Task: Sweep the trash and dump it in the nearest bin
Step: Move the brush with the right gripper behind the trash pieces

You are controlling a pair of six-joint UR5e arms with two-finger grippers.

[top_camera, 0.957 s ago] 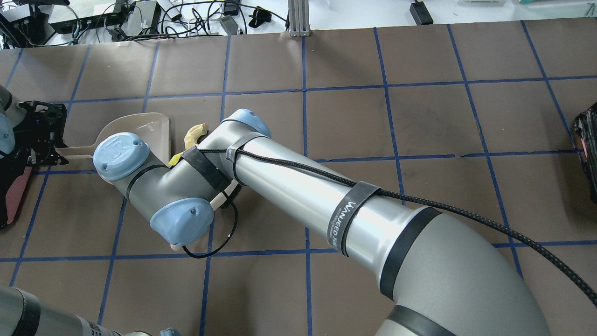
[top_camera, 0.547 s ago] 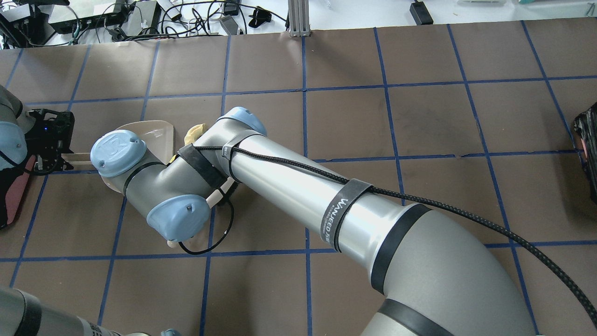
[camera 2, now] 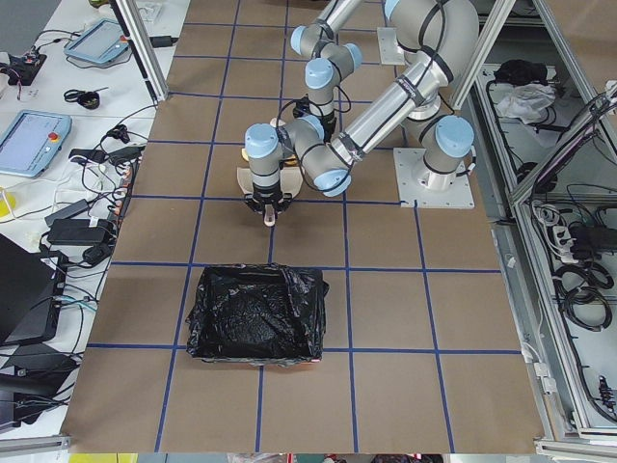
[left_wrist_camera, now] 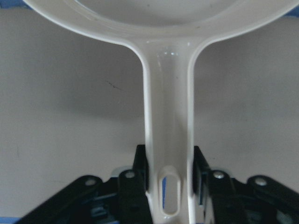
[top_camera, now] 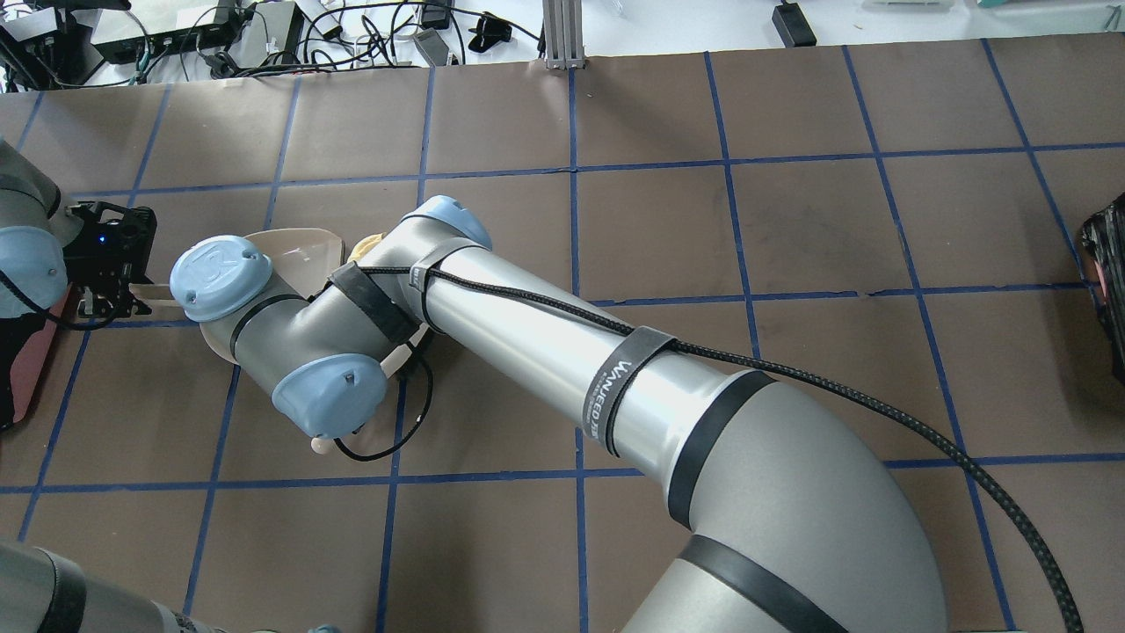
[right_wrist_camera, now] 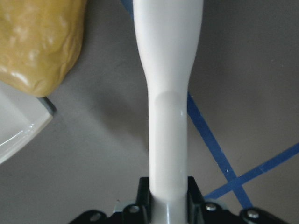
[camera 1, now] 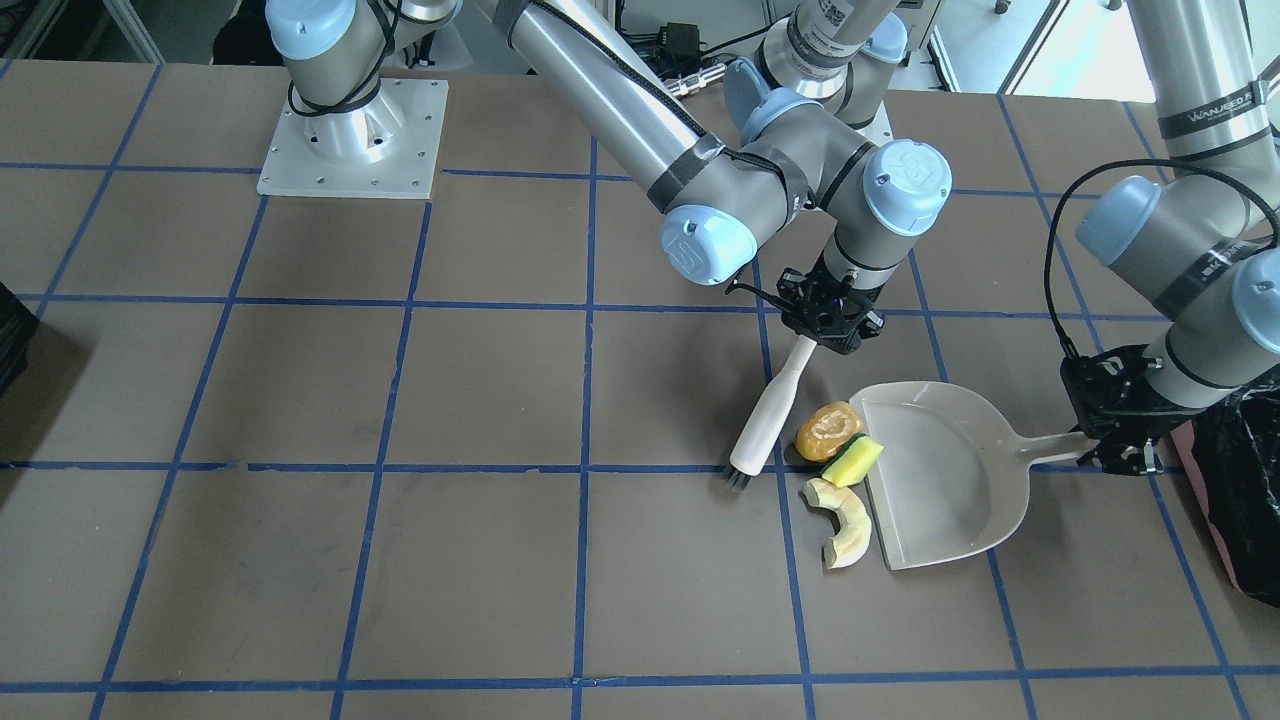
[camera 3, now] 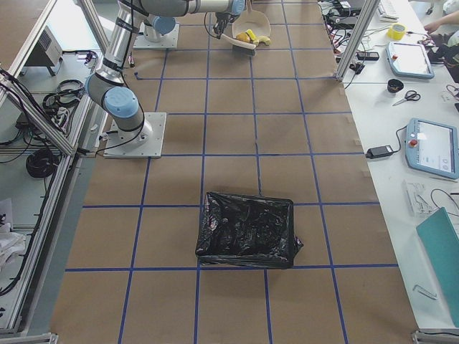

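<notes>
Your right hand [camera 1: 820, 335] clamps the handle of a white plastic brush [camera 1: 768, 420], bristles down on the brown gridded counter [camera 1: 300, 400]. Just beside the bristles, an orange-brown glossy lump [camera 1: 828, 430], a yellow-green sponge block [camera 1: 853, 461] and a curved pale-yellow squash slice [camera 1: 843, 520] sit at the lip of the white plastic dustpan [camera 1: 950, 470] whose handle your left hand [camera 1: 1108, 448] grips. The black-lined salmon-pink bin [camera 1: 1240, 480] stands right beside that hand.
</notes>
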